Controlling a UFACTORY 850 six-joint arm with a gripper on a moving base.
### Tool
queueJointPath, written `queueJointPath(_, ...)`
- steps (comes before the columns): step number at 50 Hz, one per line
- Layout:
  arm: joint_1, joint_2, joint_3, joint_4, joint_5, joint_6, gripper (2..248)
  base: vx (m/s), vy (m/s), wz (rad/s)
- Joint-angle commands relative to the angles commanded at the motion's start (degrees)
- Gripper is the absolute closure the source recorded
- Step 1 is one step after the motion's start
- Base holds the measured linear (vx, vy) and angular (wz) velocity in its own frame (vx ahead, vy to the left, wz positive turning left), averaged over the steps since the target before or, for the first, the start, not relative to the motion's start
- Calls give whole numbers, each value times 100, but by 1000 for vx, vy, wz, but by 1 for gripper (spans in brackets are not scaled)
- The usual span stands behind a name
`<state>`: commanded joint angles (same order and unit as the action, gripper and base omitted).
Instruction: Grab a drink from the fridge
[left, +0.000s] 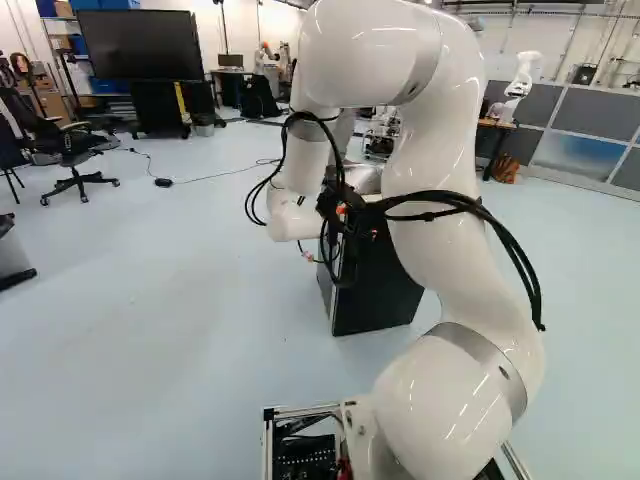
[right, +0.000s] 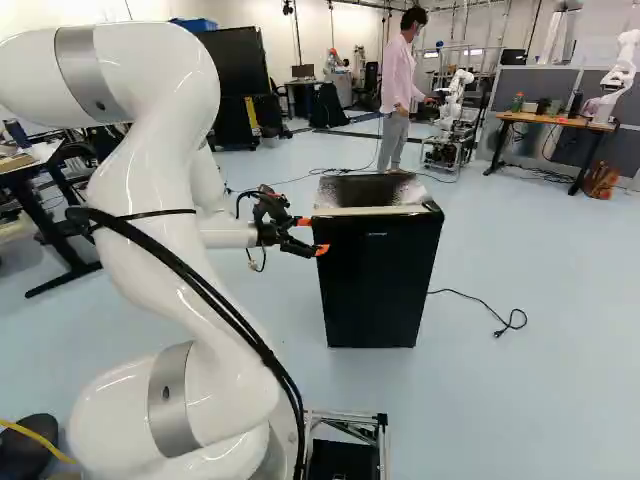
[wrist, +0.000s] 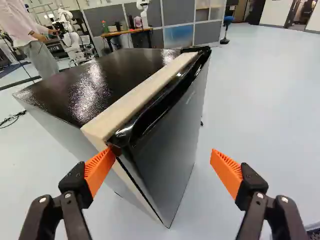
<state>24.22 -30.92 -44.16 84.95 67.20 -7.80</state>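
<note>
**Spread wide at the near top corner of the fridge (right: 375, 290)**

Reaches forward on the white arm (right: 155, 190) with the gripper (right: 313, 236) beside the upper part of the fridge. Stands open, with a broad gap between the two fingers and a grip on nothing. Has one orange pad (wrist: 97, 170) right at the near top corner, by the end of the dark handle (wrist: 160, 97); too close there to tell touching from just beside. Has the other pad (wrist: 227, 172) out in front of the door (wrist: 170, 150), apart from it, with the door's near upright edge ahead of the jaws and between them.

Shows a cream strip (wrist: 135, 97) running away from the jaws, between the handle and the glossy black top (wrist: 95, 82). Hides the inside of the fridge from view, so cannot tell where a drink is.

Includes a black cord (right: 480, 305) on the floor, past the fridge from the jaws. Also includes, well beyond the jaws and the fridge, a wooden desk (right: 555, 121) and another robot (right: 455, 95) on a wheeled frame (right: 447, 150). Shows an office chair (left: 68, 150) well apart from the jaws, at the left of the left base view.
</note>
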Motion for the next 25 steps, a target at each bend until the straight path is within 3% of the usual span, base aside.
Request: queueJointPath(25,-122,207,358,0,0,0,3,0,1,-1)
